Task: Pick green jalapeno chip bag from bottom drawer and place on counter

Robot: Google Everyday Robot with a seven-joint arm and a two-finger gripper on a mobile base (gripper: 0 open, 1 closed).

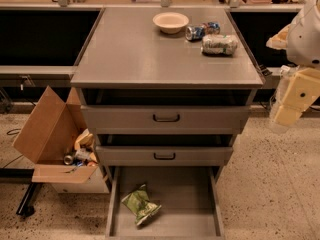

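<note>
A small wrinkled light-green foil chip bag [141, 205] lies flat on the floor of a wide grey metal bottom drawer [187, 199], pulled fully open toward the viewer. The bag sits in the drawer's near left part, just beside the left wall, with its long axis running diagonally from far left to near right.

The robot's pale yellowish gripper [286, 115] hangs at the far right of the scene, level with the upper drawers, so the bag is down and well to its left (the gripper is spread fully open).

Two shallower grey drawers with black handles [166, 118] jut out above, but the bag seems to lie nearer than their fronts, so a descent from above looks free. The flat grey counter [130, 49] offers wide bare room on its left.
</note>
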